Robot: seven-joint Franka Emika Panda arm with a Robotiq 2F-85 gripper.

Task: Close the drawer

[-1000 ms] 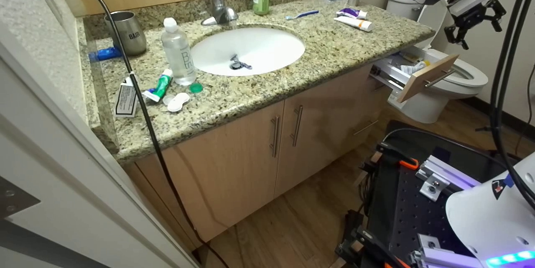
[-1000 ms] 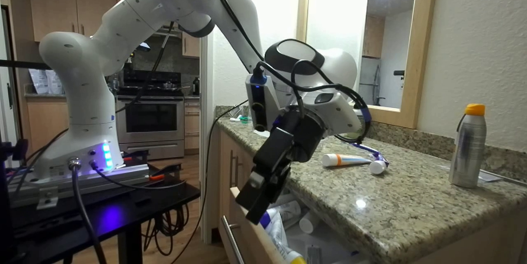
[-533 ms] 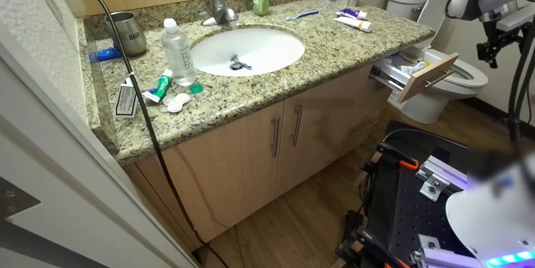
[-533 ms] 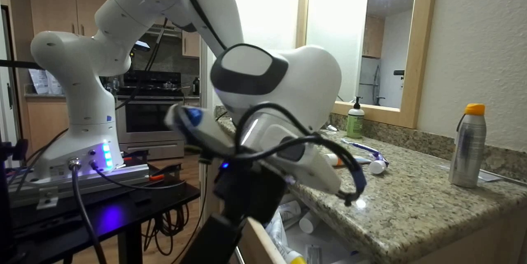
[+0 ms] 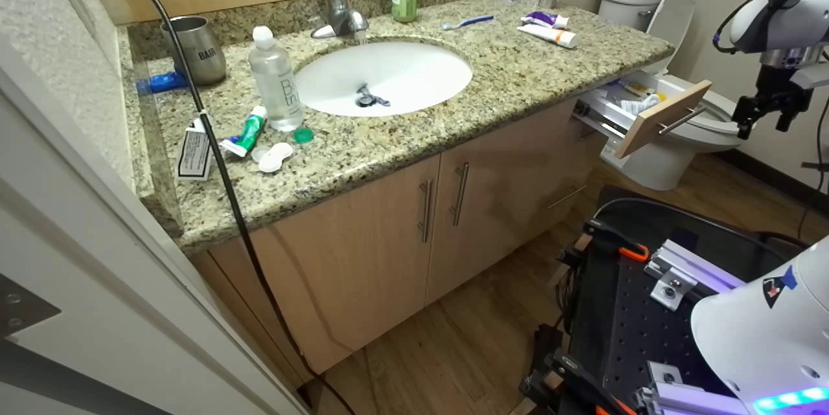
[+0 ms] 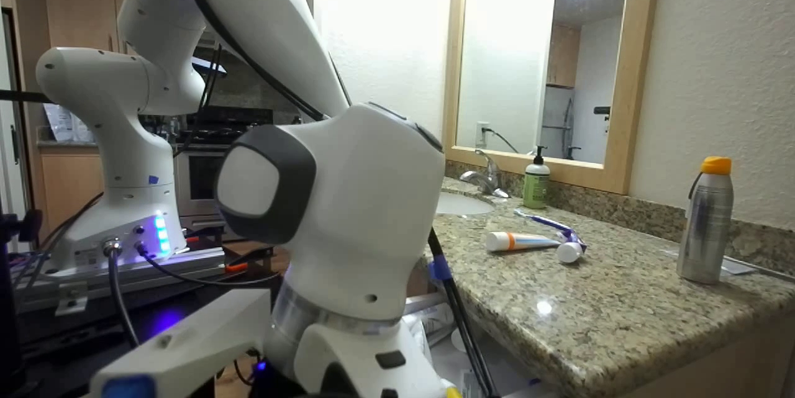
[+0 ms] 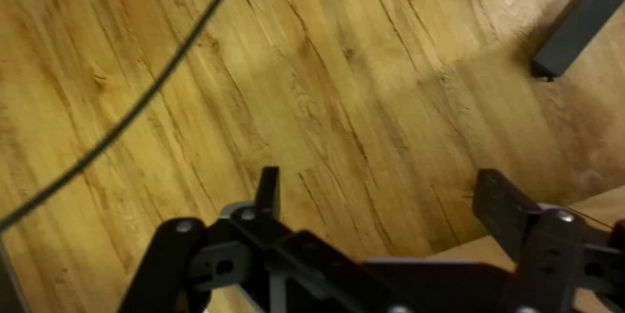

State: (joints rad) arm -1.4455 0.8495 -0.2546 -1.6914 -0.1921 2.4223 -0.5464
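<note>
The drawer stands pulled out from the far end of the vanity, with a plain tan front panel and a horizontal metal bar handle. Its white inside with tubes and other items shows in both exterior views; the arm hides its front in that view. My gripper is beyond the drawer front, pointing down, apart from it in the picture. In the wrist view my gripper has its fingers wide apart with nothing between them. A tan wood surface shows below the fingers; I cannot tell which surface it is.
The granite countertop overhangs the drawer and holds tubes, a toothbrush and bottles. A toilet stands behind the drawer. The black robot table is in front of the vanity. A dark cable crosses above the floor.
My gripper has moved away from the counter, past the drawer front, and then lower. The arm now covers the drawer front in an exterior view. The drawer has not moved.
</note>
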